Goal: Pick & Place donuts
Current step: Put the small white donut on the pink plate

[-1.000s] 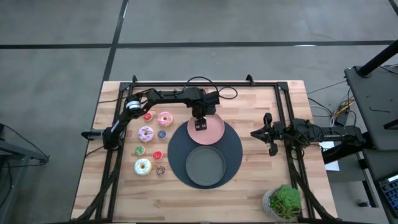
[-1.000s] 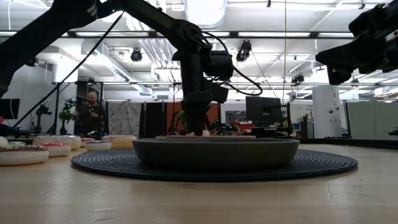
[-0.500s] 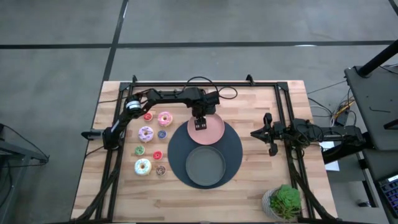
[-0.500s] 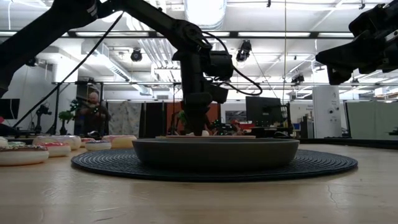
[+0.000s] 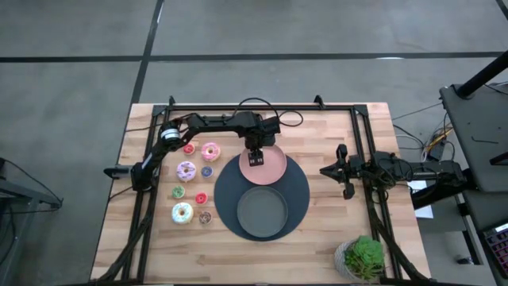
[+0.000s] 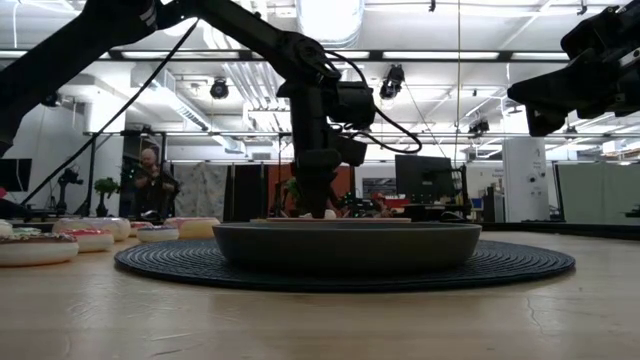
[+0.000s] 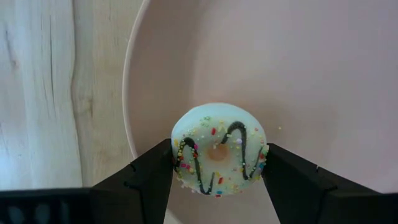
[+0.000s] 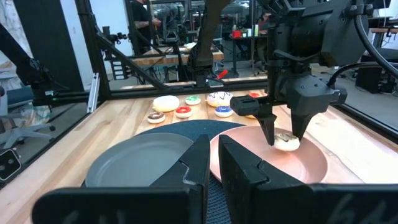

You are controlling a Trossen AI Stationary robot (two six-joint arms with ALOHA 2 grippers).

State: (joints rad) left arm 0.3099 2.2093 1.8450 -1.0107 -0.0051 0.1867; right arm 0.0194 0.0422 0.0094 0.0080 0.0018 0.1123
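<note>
My left gripper (image 5: 256,160) points down over the far-left part of the pink plate (image 5: 274,171) and is shut on a white sprinkled donut (image 7: 219,149) with dark drizzle. The right wrist view also shows this donut (image 8: 286,142) between the fingers, low on the plate. The other donuts lie flat on the wood left of the plates: pink (image 5: 210,151), lilac (image 5: 186,170), a pale one (image 5: 182,212), and tiny red (image 5: 189,148), blue (image 5: 207,171), green (image 5: 178,191) and tan (image 5: 205,217) ones. My right gripper (image 5: 347,171) waits shut above the table's right side. My left gripper pinches the white sprinkled donut by two opposite sides of its rim (image 7: 178,155), one finger (image 7: 149,174) on each side. The fingers come from above, pointing down. The donut lies flat with its frosting up, at the pink plate's surface; whether it rests there or hangs just above it, I cannot tell.
The pink plate overlaps a round dark mat (image 5: 300,191), which also carries a dark grey plate (image 5: 262,213) nearer the front. A potted plant (image 5: 363,258) stands at the near right corner. Black frame rails (image 5: 363,143) run along the table's sides.
</note>
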